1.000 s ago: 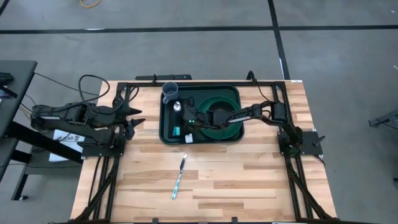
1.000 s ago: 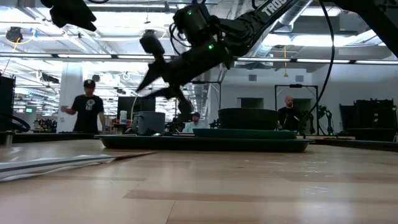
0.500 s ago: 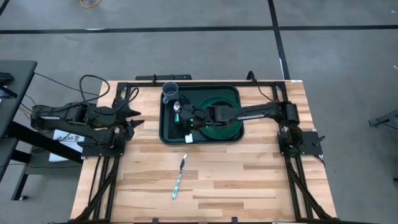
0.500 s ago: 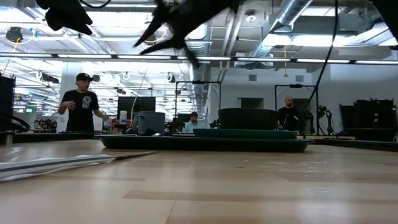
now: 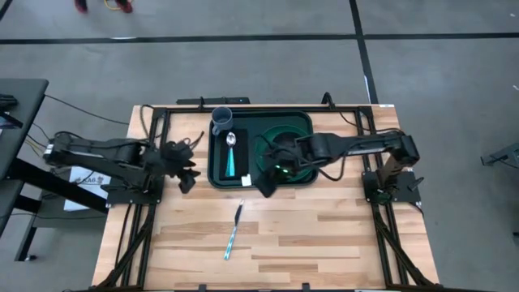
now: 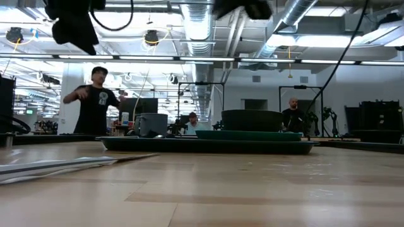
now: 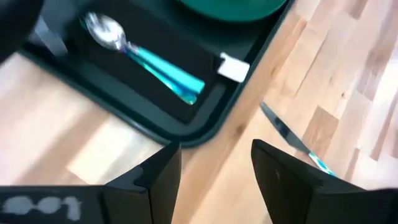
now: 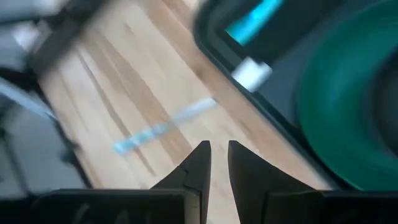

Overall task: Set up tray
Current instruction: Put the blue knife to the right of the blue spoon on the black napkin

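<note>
The dark green tray lies at the table's far middle. In it stand a grey cup and a round green plate. A spoon with a teal handle lies on a black strip in the tray's left part. A teal-handled knife lies on the wood nearer the front. My left gripper hovers open just left of the tray's near left corner. My right gripper hangs high over the tray's near rim, its fingers a narrow gap apart, with nothing between them.
A small white tag sits at the tray's near rim. Bare wood stretches from the tray to the table's near edge around the knife. Papers lie beside the left arm's base. People stand in the room behind the table.
My right gripper has risen from low over the tray's left part, leaving the low view at the top, and has drawn back toward the tray's near rim. The spoon stays lying in the tray. My left gripper has moved right and down toward the tray's near left corner.
</note>
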{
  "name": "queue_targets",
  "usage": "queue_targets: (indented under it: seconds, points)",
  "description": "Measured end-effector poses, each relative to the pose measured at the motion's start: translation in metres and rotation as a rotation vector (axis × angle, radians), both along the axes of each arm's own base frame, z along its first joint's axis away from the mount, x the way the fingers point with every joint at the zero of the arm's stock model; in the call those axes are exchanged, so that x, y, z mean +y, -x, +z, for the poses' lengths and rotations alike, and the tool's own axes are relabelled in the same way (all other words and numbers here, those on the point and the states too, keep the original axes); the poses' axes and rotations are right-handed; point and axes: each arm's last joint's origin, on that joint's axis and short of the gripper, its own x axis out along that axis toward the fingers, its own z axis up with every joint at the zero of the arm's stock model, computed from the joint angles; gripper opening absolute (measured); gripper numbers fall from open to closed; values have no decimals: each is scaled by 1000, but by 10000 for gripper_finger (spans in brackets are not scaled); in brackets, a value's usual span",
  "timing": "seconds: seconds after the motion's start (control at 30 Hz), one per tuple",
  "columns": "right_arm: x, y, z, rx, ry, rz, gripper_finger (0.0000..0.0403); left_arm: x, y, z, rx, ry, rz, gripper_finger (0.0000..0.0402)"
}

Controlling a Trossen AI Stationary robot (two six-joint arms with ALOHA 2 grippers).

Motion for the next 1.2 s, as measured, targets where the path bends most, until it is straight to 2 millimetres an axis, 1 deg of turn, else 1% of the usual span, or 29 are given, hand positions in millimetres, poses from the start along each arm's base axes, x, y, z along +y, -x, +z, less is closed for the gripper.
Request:
queue_targets:
  seconds: [0.13,0.27,0.4,0.53,0.63,0.7,0.83,1.0,1.1,1.2]
  points:
    - [11,25,7,95,104,140,47,-4,-15,-11,54,83,69,183]
    - [23,45,17,65,183,326,47,-15,-34,-21,64,157,120,183]
    - [29,69,21,21,213,417,47,-32,-56,-33,48,264,148,183]
    - [30,96,13,19,216,449,47,-49,-76,-48,39,355,211,183]
    - [29,116,5,-4,212,460,47,-62,-87,-60,62,425,261,183]
    - [28,127,0,-23,200,453,47,-69,-92,-68,85,460,289,183]
    - [26,147,-6,-40,192,464,47,-83,-94,-81,134,510,354,183]
    - [25,167,-10,-52,190,488,47,-97,-101,-80,139,548,393,183]
    - [24,176,-13,-53,190,497,47,-105,-110,-76,129,552,401,183]
    - [23,181,-15,-58,190,501,47,-111,-121,-78,170,526,415,183]
